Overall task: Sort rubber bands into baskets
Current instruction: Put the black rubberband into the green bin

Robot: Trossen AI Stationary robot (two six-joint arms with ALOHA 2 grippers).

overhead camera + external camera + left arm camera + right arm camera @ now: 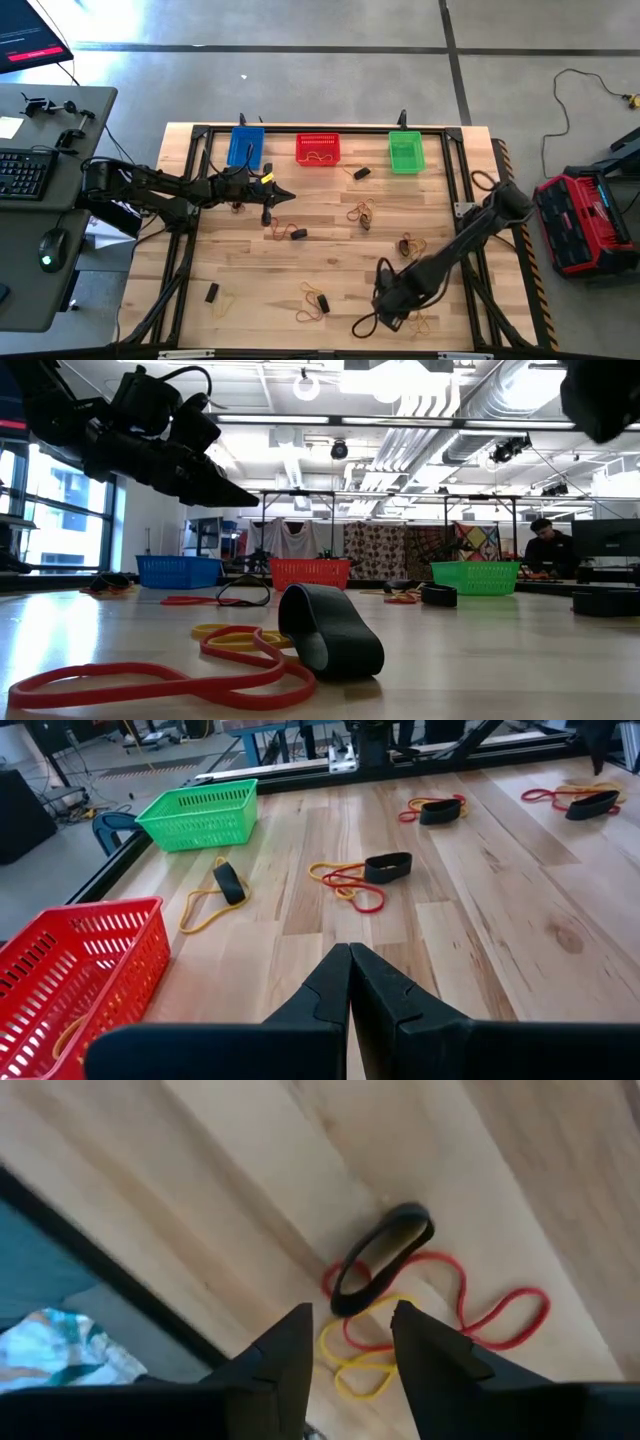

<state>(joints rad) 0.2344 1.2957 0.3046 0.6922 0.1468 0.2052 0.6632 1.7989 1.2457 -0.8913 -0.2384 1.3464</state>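
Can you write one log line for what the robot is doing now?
left gripper: shut, empty, by blue mesh basket | right gripper: open over thick black rubber band

Open-plan lab: exposed ceiling ducts (520,400), desk keyboard (25,172).

- Baskets: three — one blue basket (246,146), one red basket (318,149), one green basket (405,151).
- Robot hands: two — left hand (284,195), right hand (402,302).
- Rubber band clusters on the tabletop (330,235): about eight; individual loops too small to count.
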